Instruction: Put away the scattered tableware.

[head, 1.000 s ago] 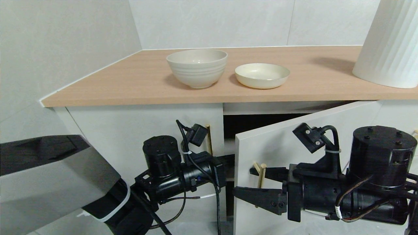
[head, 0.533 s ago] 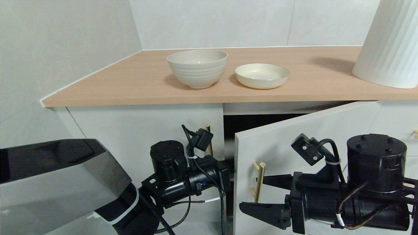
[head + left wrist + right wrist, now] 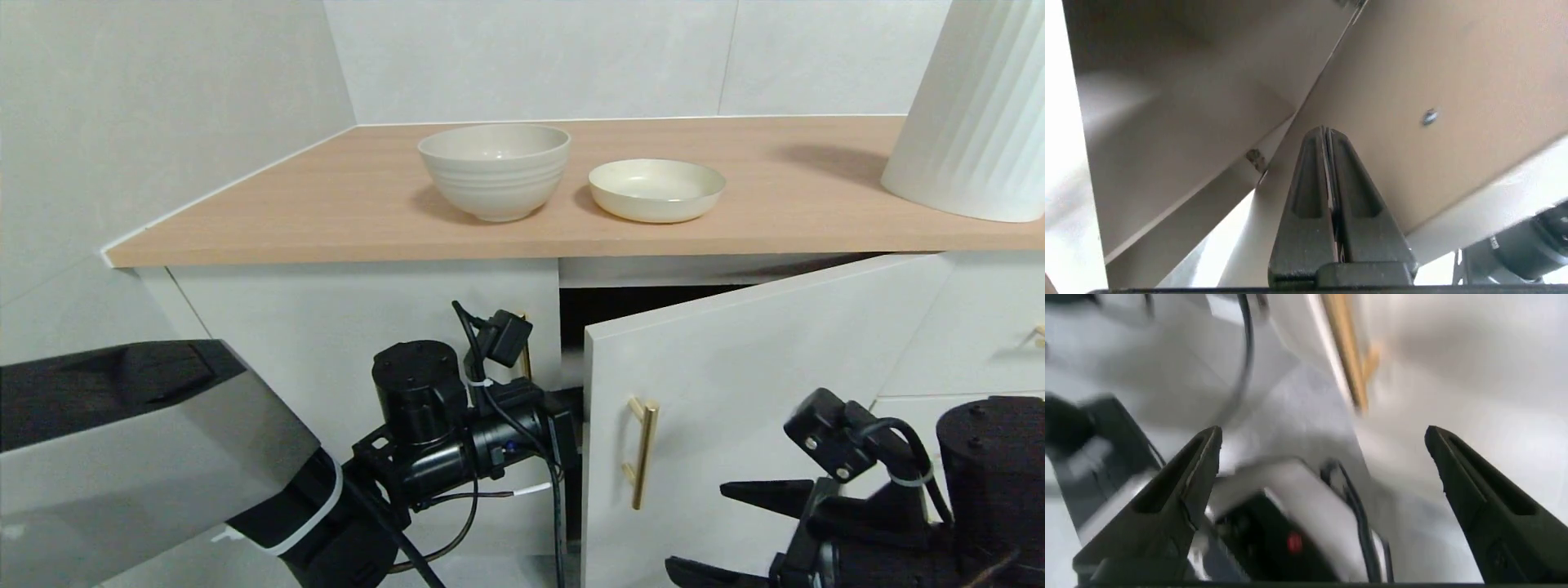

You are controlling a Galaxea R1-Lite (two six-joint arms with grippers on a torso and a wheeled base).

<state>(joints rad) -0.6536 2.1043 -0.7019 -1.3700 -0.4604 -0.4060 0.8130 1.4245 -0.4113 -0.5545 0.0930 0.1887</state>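
A deep cream bowl (image 3: 494, 167) and a shallow cream dish (image 3: 656, 188) stand side by side on the wooden countertop (image 3: 326, 220). Below them a white cabinet door (image 3: 759, 384) with a brass handle (image 3: 645, 453) hangs partly open. My left arm's wrist (image 3: 482, 441) sits at the dark gap beside the door's edge. In the left wrist view, my left gripper (image 3: 1327, 143) is nearly shut, pointing into the cabinet behind the door. My right gripper (image 3: 695, 527) is open, low and to the right of the handle, clear of it. The right wrist view has the handle (image 3: 1346, 351) near its top edge.
A tall white ribbed vessel (image 3: 971, 114) stands at the counter's right end. A closed cabinet door (image 3: 367, 327) is left of the gap, and drawer fronts (image 3: 980, 327) lie to the right. Tiled walls close the corner at left and behind.
My right gripper has come off the brass handle and drawn back, down and to the right, staying open. The door stands partly open as before. The left arm has barely shifted.
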